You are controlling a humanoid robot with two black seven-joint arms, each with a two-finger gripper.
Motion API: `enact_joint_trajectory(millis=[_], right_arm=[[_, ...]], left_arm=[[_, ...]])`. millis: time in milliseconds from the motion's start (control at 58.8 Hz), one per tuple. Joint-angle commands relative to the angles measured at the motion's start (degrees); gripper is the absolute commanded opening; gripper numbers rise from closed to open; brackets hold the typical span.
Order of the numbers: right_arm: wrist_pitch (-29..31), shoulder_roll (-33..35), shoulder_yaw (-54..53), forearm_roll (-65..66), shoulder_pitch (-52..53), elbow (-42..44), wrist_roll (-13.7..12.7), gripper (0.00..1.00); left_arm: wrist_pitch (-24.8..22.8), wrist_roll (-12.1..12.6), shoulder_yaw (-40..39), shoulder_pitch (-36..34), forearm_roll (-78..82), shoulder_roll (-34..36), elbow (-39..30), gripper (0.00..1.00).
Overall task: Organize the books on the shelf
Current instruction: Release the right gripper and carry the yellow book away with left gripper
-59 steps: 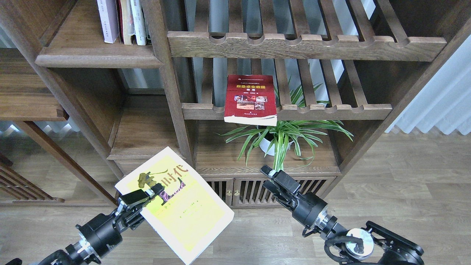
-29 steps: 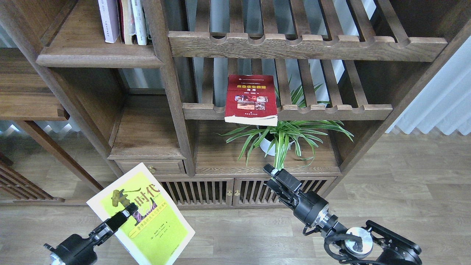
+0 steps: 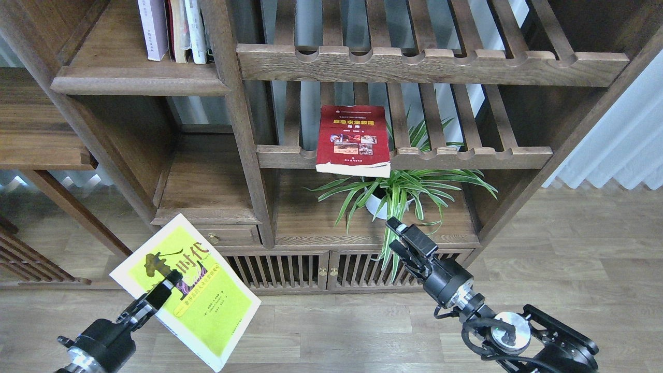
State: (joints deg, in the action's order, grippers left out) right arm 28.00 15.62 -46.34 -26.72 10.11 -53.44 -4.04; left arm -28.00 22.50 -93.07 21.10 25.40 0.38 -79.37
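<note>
My left pincer (image 3: pixel 164 290) grips the yellow-green paperback with black Chinese characters (image 3: pixel 186 290), held low at seven o'clock. My right pincer (image 3: pixel 406 239) hovers empty, slightly parted. The dark red paperback with small photos (image 3: pixel 353 139) lies on a slatted rack at twelve. Next, I judge, carry the yellow-green paperback farther left, low over the floor. Below is plank flooring (image 3: pixel 570 248).

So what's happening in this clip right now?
The left gripper holds the yellow-green book in the air, low in front of the bookcase. The right gripper is empty, near the potted plant. The dark red book lies on a slatted rack, while more books stand on the shelf at upper left.
</note>
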Motion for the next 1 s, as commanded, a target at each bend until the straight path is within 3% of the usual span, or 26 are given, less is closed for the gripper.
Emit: enact_joint_trajectory(millis=[0, 306, 987], right_arm=[[0.00, 0.02, -0.68, 0.00, -0.09, 0.45, 0.00, 0.99], [0.00, -0.77, -0.59, 0.00, 0.26, 0.45, 0.00, 0.99], [0.00, -1.47, -0.24, 0.18, -0.44, 0.53, 0.00, 0.99]], left_arm=[[0.00, 0.00, -0.97, 6.58, 0.00, -0.38, 0.01, 0.00], [0.00, -0.27, -13.18, 7.82, -2.63, -0.38, 0.01, 0.01], [0.00, -0.09, -18.72, 2.02, -6.95, -0.38, 0.01, 0.00]])
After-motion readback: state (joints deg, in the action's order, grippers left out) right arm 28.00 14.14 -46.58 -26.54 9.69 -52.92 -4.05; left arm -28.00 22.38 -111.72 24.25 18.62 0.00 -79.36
